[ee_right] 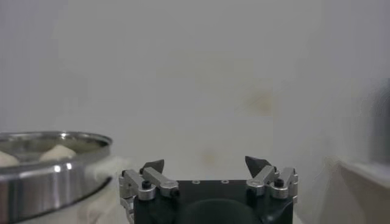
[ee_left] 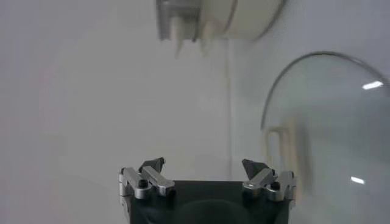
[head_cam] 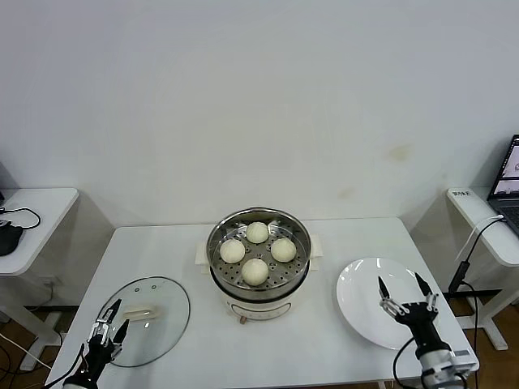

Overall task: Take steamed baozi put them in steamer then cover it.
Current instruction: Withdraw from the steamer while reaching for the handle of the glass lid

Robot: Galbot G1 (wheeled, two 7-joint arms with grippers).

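The left gripper [head_cam: 113, 317] hangs with its fingers spread and empty over the near-left edge of the glass cover [head_cam: 148, 319], which lies flat on the bench [head_cam: 340, 243] to the left of the steamer [head_cam: 258, 259]. The right gripper [head_cam: 401, 287] holds its fingers wide apart, gripping nothing, above the white plate [head_cam: 365, 296] to the steamer's right. The steamer sits mid-bench with four baozi [head_cam: 256, 251] on its perforated tray, uncovered.

The bench is white against a plain white wall; smaller side tables [head_cam: 36, 212] stand well off on both sides of the steamer.

The left wrist view shows the cover's [ee_left: 329, 134] cream handle and the steamer's base from low down; the right wrist view catches the steamer's [ee_right: 52, 173] shiny rim with bun tops just above it, details the head view flattens.
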